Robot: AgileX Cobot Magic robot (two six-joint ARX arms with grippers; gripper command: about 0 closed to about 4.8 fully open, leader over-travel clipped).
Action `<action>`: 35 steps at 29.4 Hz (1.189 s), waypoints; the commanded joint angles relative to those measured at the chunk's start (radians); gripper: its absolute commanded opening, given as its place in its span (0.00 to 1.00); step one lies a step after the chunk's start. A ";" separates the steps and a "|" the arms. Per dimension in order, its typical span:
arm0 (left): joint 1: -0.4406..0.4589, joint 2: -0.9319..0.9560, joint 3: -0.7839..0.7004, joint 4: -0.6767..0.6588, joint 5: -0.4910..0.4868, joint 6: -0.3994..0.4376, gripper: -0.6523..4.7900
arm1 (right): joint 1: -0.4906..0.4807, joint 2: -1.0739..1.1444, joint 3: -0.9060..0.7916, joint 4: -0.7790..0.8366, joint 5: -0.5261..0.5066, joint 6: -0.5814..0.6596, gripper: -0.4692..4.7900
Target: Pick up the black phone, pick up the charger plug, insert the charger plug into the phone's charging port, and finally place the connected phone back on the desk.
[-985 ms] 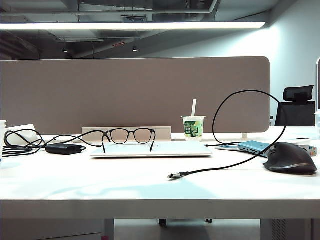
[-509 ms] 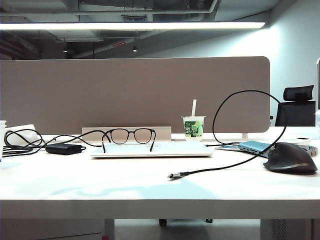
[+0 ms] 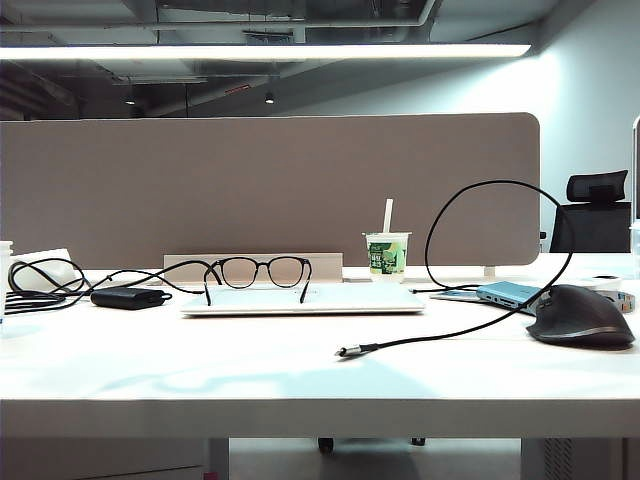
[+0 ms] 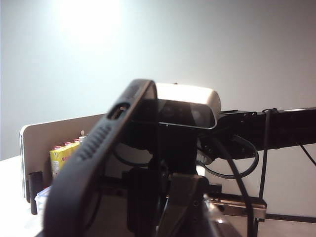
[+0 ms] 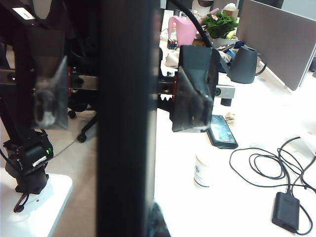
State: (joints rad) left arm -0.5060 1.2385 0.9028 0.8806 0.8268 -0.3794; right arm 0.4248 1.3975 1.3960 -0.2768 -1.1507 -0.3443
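The black phone [image 5: 128, 98] stands on edge right in front of the right wrist camera, and my right gripper [image 5: 129, 217] is shut on it. My left gripper [image 5: 118, 122] is open. Its two fingers [image 5: 193, 94] stand on either side of the phone with a gap on each side. The left wrist view looks along the phone [image 4: 98, 143] at the edge with the charging port [image 4: 118, 112]. The charger plug [image 3: 345, 351] lies on the white desk [image 3: 200, 370] at the end of its thin black cable. Neither gripper nor the phone appears in the exterior view.
On the desk are glasses [image 3: 258, 272] on a closed laptop [image 3: 300, 299], a drink cup [image 3: 387, 253], a dark mouse [image 3: 582, 316], a power brick [image 3: 127, 297] with cords and a blue hub [image 3: 508, 292]. The fabric partition [image 3: 270, 185] stands behind.
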 commanded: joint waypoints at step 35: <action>0.000 -0.002 0.005 0.121 0.004 -0.051 0.21 | 0.049 0.007 0.007 0.131 0.004 0.038 0.09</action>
State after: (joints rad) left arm -0.5034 1.2388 0.9028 0.9981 0.8310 -0.4236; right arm 0.4728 1.4094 1.3952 -0.1810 -1.1549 -0.3042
